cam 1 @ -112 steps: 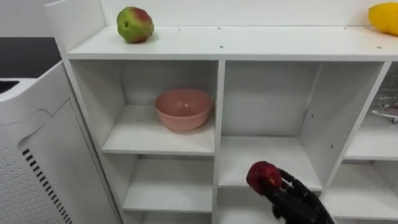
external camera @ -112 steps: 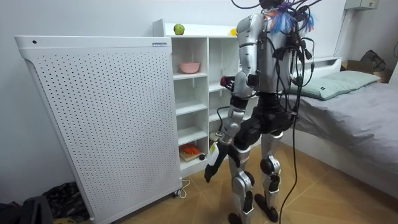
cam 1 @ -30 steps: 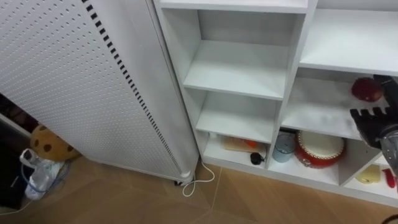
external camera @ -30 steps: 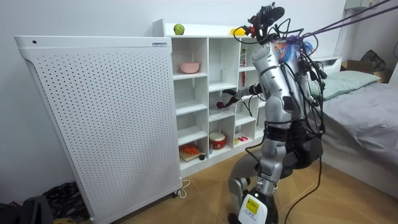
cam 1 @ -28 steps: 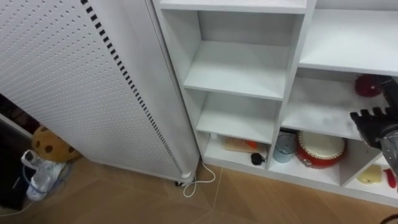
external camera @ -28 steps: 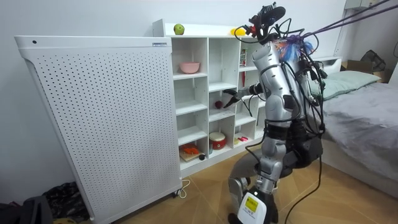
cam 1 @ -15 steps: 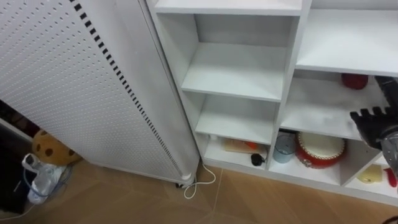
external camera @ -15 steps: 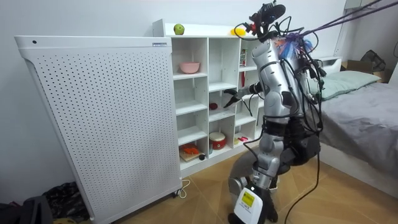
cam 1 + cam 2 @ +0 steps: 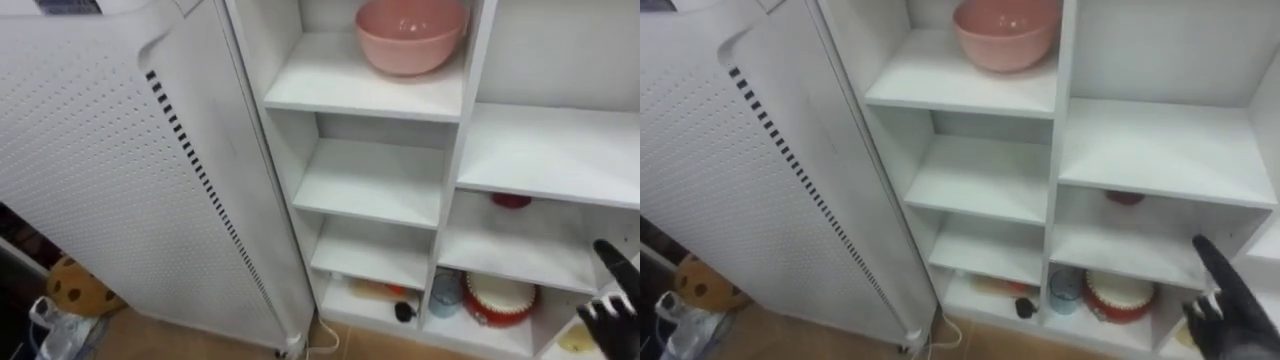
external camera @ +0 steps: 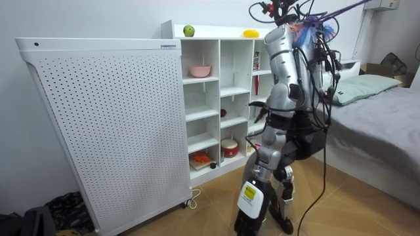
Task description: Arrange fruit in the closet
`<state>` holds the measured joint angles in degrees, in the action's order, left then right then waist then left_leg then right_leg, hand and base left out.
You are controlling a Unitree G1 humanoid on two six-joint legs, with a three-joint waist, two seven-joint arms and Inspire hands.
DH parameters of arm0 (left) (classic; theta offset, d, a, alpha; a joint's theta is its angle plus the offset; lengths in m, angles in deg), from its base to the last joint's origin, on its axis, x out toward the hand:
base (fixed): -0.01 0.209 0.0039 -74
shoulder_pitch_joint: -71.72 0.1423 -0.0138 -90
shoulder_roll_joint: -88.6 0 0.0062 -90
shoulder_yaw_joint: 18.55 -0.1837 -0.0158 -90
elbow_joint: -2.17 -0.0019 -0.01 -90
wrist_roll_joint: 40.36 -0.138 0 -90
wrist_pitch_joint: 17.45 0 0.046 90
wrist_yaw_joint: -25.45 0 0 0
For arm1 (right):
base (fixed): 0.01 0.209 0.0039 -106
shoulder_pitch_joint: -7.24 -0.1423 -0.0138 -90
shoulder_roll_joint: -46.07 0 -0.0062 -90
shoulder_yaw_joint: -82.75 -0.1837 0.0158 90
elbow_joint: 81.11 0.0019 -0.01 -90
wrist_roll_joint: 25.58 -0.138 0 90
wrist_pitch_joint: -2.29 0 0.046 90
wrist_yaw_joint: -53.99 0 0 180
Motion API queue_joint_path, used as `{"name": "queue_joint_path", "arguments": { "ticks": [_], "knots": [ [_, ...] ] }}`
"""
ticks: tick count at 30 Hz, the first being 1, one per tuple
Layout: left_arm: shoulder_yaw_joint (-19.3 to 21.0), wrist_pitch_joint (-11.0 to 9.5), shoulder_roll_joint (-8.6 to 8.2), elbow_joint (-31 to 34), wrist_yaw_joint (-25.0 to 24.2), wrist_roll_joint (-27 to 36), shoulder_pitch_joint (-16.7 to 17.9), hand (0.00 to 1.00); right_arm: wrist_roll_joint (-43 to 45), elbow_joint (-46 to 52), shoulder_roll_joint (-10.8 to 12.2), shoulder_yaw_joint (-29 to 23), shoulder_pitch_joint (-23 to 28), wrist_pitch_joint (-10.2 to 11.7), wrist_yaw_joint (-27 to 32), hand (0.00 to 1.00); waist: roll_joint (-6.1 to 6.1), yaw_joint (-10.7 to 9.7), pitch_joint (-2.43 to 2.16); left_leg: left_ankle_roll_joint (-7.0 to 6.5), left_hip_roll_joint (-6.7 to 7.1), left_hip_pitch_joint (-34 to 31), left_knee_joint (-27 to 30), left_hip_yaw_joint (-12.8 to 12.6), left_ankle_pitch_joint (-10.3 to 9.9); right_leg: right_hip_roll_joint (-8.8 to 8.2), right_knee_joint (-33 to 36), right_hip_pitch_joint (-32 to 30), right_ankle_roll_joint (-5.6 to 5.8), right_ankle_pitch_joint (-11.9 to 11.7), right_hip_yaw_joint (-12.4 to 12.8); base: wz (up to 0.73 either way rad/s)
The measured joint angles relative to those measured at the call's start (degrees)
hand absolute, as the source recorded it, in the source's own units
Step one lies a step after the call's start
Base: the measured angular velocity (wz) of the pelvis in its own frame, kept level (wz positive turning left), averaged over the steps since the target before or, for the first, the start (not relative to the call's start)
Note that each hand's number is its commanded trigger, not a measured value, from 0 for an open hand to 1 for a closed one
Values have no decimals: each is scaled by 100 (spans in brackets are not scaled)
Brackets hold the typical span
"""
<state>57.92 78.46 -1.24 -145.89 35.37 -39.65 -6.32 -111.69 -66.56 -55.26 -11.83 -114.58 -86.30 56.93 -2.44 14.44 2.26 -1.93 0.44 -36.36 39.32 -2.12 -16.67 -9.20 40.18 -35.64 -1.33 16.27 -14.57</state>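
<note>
A red apple lies at the back of a middle shelf in the white closet's middle column, with nothing touching it. My right hand is open with straight fingers, low at the right, in front of that shelf and clear of the apple. A pink bowl sits on the shelf above, in the left column. In the room view a green apple and a yellow fruit rest on the closet's top. My left hand hangs low by my legs.
A tall white perforated panel stands against the closet's left side. The bottom shelves hold a red round pot, a blue-grey cup and orange items. A bed lies at the room view's right.
My right hand has drawn back and down from the shelf, leaving the red apple there. I have straightened up from a bend, so my view has lifted and the bowl shows.
</note>
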Motion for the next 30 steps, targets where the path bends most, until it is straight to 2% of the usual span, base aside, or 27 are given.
{"name": "queue_joint_path", "arguments": {
  "ticks": [2,5,7,8,9,10,11,13,14,15,16,18,21,23,26,29,30],
  "knots": [
    [154,-2,-16,-3,-41,-101,-19,0,216,-128,101,57,316,-58,-86,0,16,-40,0,-8,-2,212,-245,-6,73,37,-242,207,26,-76,-3,0],
    [284,-25,-112,-121,-41,-182,-43,0,452,-303,314,115,869,-81,-312,0,-2,-247,-18,-12,28,734,-710,64,176,46,-707,746,68,-184,-144,6],
    [460,-56,-163,-130,-42,-434,-16,0,821,-299,598,161,1452,-98,-461,0,66,-421,-39,-16,30,1184,-1073,63,244,106,-1063,1220,124,-238,-189,15],
    [484,-67,-170,-128,-42,-512,2,0,933,-299,673,166,1573,-115,-494,0,85,-465,-52,-16,28,1282,-1149,67,253,130,-1150,1327,137,-250,-188,6],
    [566,-103,-195,-130,-43,-699,34,0,1198,-300,809,194,1816,-158,-570,0,126,-502,-100,-11,29,1497,-1307,65,270,147,-1323,1553,134,-293,-252,-4],
    [642,-123,-219,-173,-43,-933,38,0,1453,-326,895,352,2045,-171,-641,0,172,-551,-129,-4,29,1753,-1504,57,294,174,-1522,1798,144,-332,-276,-5],
    [688,-139,-235,-187,-42,-994,42,0,1560,-347,924,384,2161,-181,-701,0,186,-587,-132,-1,29,1896,-1604,64,307,203,-1640,1940,160,-360,-280,0],
    [907,-229,-275,-145,-36,-1256,140,0,2004,-440,1033,579,2590,-201,-903,0,257,-655,-200,8,20,2383,-1927,69,325,299,-2024,2477,206,-415,-279,0],
    [965,-229,-281,-133,-26,-1389,154,0,2155,-447,1107,619,2813,-210,-982,0,288,-714,-218,10,7,2609,-2021,68,326,341,-2187,2724,228,-427,-272,-3],
    [1030,-237,-296,-131,-22,-1396,163,0,2200,-445,1154,619,2910,-212,-1014,0,293,-723,-214,12,2,2714,-2068,58,327,357,-2263,2831,235,-432,-269,-5],
    [1164,-233,-357,-134,8,-1402,175,0,2277,-442,1236,615,3051,-236,-1063,0,334,-768,-232,14,-3,2902,-2178,42,325,380,-2379,3033,253,-446,-270,-5],
    [1328,-232,-468,-144,57,-1505,178,0,2606,-440,1325,616,3165,-283,-1131,0,361,-846,-239,14,-5,3165,-2316,32,325,425,-2556,3315,283,-484,-245,-7],
    [1351,-243,-542,-162,79,-1595,170,0,2746,-422,1490,717,3301,-273,-1204,0,407,-918,-240,14,-8,3585,-2542,-28,325,472,-2767,3642,317,-517,-162,-13],
    [1480,-192,-648,-163,85,-1811,175,0,3221,-404,1617,756,3397,-278,-1252,0,407,-965,-239,13,-13,3795,-2647,-49,324,510,-2933,3879,336,-567,-124,-8],
    [1574,-88,-715,-172,87,-1925,175,0,3601,-344,1700,780,3541,-347,-1347,0,413,-973,-244,13,-19,3942,-2708,-70,324,519,-2971,3997,338,-579,-115,-4],
    [1669,16,-824,-222,110,-2048,147,0,3966,-338,1782,788,3641,-405,-1402,0,412,-1015,-230,14,-28,4082,-2764,-85,324,528,-2971,4093,338,-579,-90,-6],
    [1691,25,-846,-233,110,-2050,153,0,4046,-338,1795,787,3650,-405,-1419,0,440,-1022,-213,15,-29,4098,-2770,-81,323,530,-2967,4099,338,-579,-75,-6]
  ]
}}
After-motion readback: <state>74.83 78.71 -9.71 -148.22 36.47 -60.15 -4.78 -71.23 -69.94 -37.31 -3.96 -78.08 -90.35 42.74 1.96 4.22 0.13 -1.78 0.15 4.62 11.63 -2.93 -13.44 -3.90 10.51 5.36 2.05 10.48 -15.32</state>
